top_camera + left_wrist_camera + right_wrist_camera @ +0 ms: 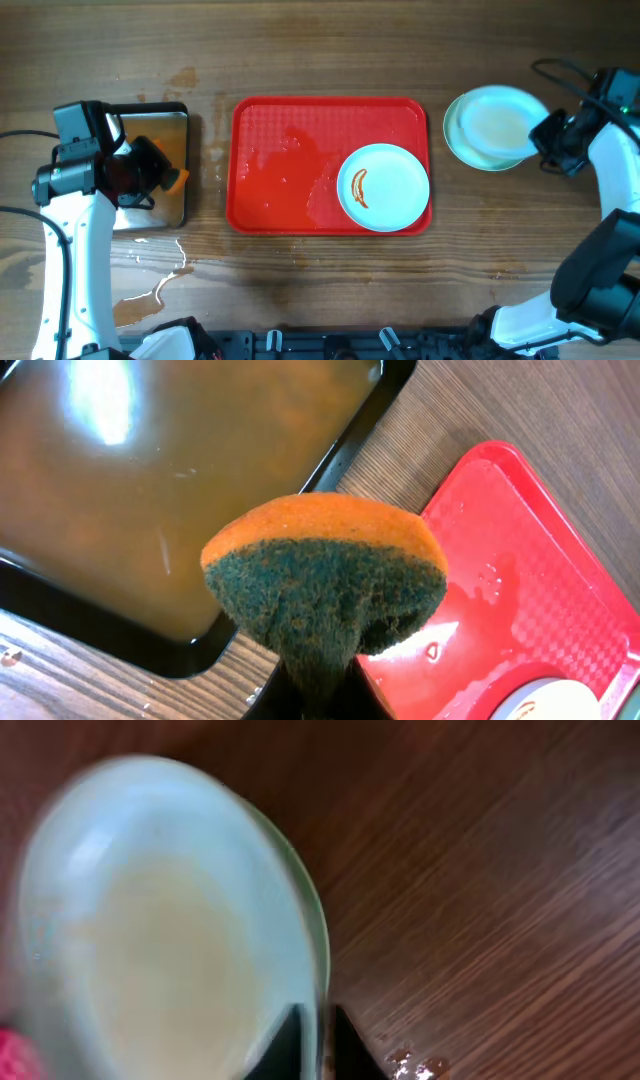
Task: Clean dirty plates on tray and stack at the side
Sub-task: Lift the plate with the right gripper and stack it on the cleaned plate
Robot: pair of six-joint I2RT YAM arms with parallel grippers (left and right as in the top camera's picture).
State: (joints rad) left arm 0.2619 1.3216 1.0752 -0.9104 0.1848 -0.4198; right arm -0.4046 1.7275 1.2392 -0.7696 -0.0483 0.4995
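A red tray [290,160] lies mid-table, wet in its middle. One pale plate [392,190] with an orange-brown sauce streak sits in the tray's right front corner. To the right of the tray, off it, two plates are stacked [470,140]. My right gripper [548,135] is shut on the rim of the upper plate [497,122], which also shows in the right wrist view [150,930], held slightly tilted over the lower one. My left gripper [318,705] is shut on an orange and green sponge [325,575] over the pan's right edge.
A black-rimmed metal pan [165,130] holding brownish water stands left of the tray, also in the left wrist view [150,490]. Water puddles [150,290] lie on the wooden table near the front left. Cables run at the far right.
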